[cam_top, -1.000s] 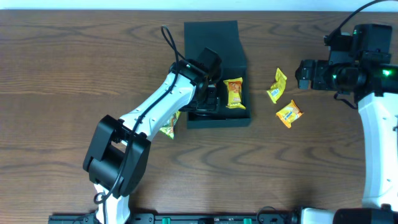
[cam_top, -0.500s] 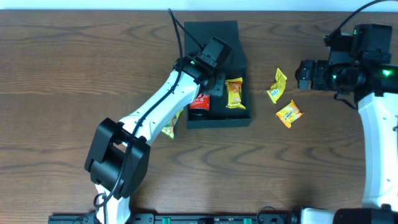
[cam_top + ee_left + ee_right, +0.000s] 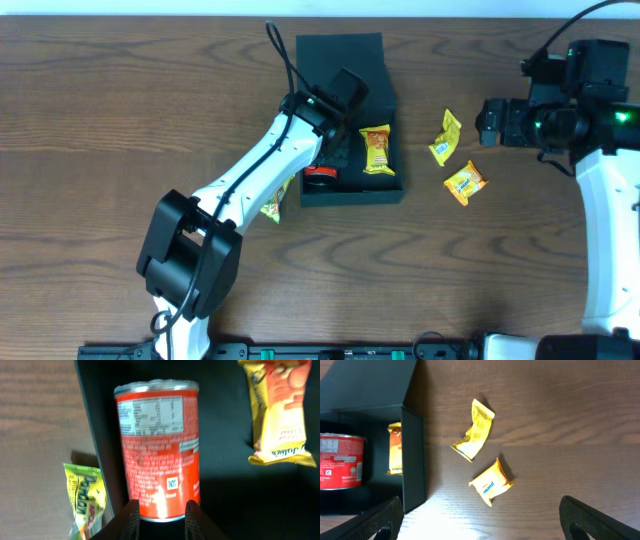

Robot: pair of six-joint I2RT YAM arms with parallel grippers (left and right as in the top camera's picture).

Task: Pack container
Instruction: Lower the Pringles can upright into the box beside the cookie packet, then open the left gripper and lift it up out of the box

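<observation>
The dark teal container [image 3: 352, 193] lies open at mid-table with its lid [image 3: 340, 52] folded back. Inside it, a red snack can [image 3: 320, 177] lies on its side beside an orange packet [image 3: 377, 149]. My left gripper [image 3: 335, 150] hovers over the can [image 3: 157, 445]; its fingers [image 3: 131, 516] keep a narrow gap and hold nothing. The container's floor [image 3: 225, 500] and the orange packet [image 3: 280, 410] also show there. My right gripper [image 3: 483, 120] stays wide open at the right, above two yellow packets [image 3: 446, 137] [image 3: 464, 183].
A green-yellow packet [image 3: 270, 205] lies on the wood against the container's left wall, partly under my left arm. In the right wrist view, the container's wall [image 3: 412, 455] stands left of the two yellow packets [image 3: 476, 430] [image 3: 491, 481].
My left gripper has lifted out of the container and its jaws have narrowed. The red can now lies uncovered inside. The right arm has not moved.
</observation>
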